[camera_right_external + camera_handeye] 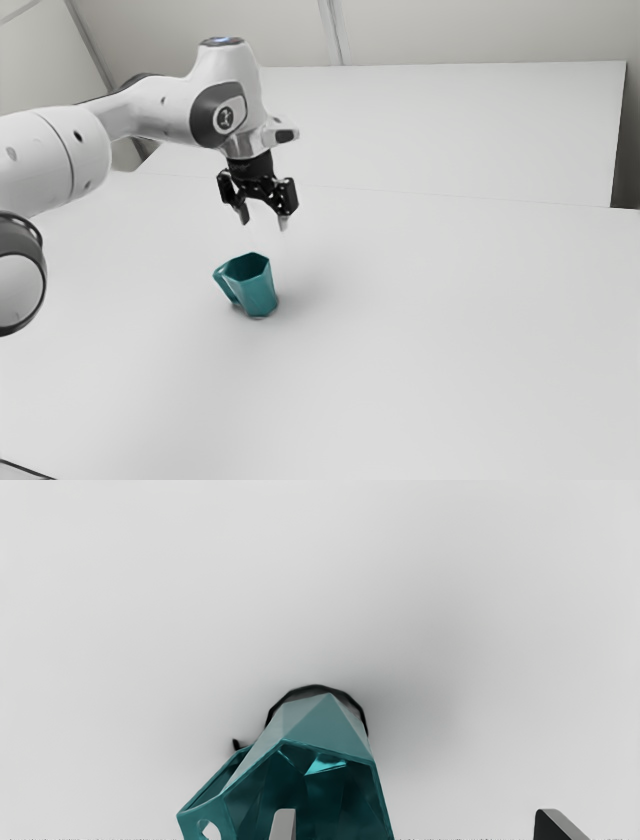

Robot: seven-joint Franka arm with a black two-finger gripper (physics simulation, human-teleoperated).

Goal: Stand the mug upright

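Note:
Above the table, my gripper point(263, 222) points down with its fingers wide apart and nothing held between them. Below it stands the teal faceted mug point(256, 293), base on the table and mouth facing up, its handle toward the exterior view's left. A gap separates the fingertips from the mug. From the wrist camera, one finger of my gripper point(412, 825) overlaps the open mouth of the mug point(325, 725), while the other finger is off to the side opposite the handle.
The white table point(450, 330) extends around the mug. Behind it, toward the back, is another pale flat surface point(450, 130). A dark thin line point(25, 470) crosses the exterior view's lower left corner.

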